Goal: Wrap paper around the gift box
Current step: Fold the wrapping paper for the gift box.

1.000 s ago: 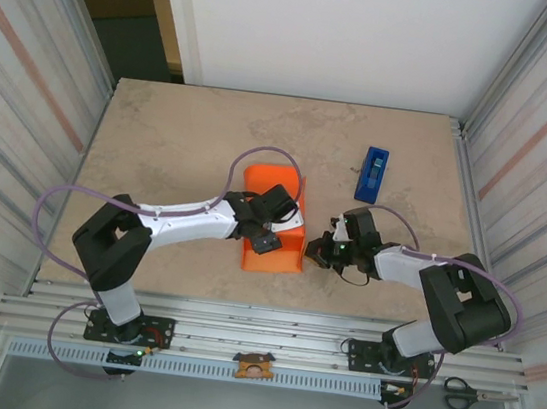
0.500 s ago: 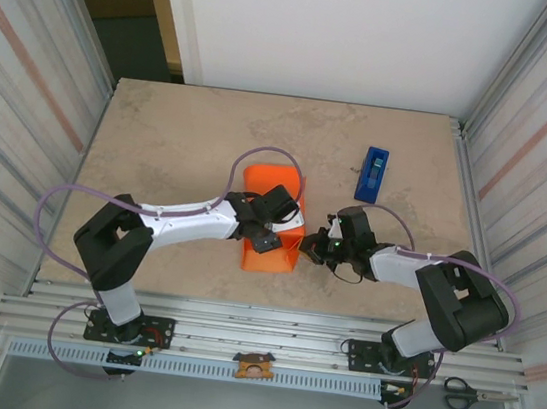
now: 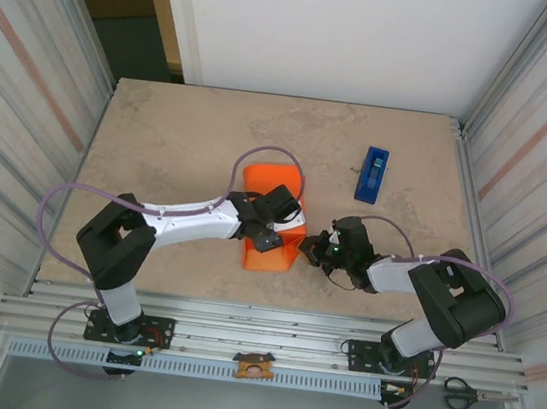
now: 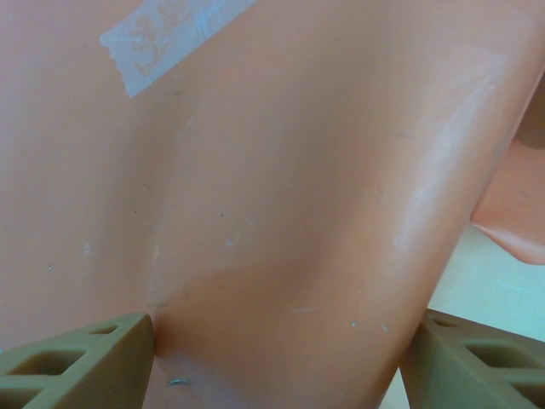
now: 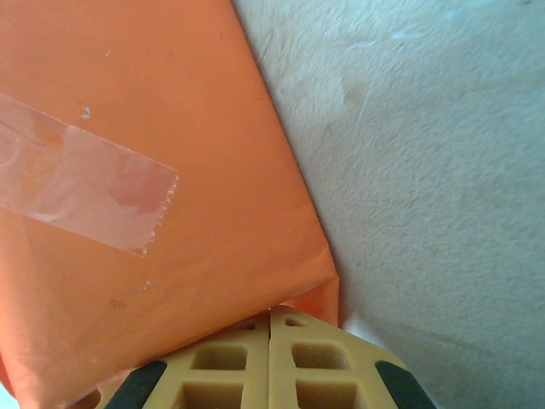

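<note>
Your right gripper point(image 3: 316, 249), fingers pressed shut, has slid in against the near-right corner of the paper point(image 3: 275, 181), and that flap is tucked narrower than a second ago. Your left gripper point(image 3: 271, 219) presses the bundle down mid-table with its jaws spread wide. The gift box presumably lies inside.

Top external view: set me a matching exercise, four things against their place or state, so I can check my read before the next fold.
Things:
1. tape dispenser
2. scissors
3. left gripper
4. right gripper

Places or states:
A. shut, at the right edge of the folded paper
B. on top of the paper, mid-table
C. off the table, on the frame rail at the near right corner
D. blue, lying on the far right part of the table

Pairs: 1-D, 2-C, 3-B, 4-A.
</note>
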Robot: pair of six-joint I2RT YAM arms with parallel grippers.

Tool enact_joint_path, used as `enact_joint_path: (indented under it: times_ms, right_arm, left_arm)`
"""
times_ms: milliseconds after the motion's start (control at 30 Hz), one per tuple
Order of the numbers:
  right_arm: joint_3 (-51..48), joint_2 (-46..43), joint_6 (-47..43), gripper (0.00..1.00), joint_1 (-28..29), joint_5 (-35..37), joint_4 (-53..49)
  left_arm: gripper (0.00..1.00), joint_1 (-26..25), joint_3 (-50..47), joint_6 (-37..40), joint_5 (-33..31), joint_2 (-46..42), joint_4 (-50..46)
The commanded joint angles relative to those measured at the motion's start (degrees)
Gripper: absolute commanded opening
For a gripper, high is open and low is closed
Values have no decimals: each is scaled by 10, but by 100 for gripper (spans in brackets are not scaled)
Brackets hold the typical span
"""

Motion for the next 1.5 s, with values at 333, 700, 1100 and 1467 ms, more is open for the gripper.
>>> enact_joint_path:
  times_ms: [333, 700, 1100, 1467]
  right_arm:
    - [-10, 36, 98, 0, 24, 86, 112]
    - [-15, 88, 151, 0, 49, 126, 160]
    - [-22, 92, 182, 0, 66, 161, 122]
    - [-31, 80, 177, 0, 107, 155, 75]
  left_arm:
    - [73, 1, 6, -30, 17, 58, -30]
    - [72, 1, 6, -34, 20, 63, -31]
    - [72, 1, 9, -33, 23, 65, -34]
    - [71, 1, 8, -43, 20, 64, -37]
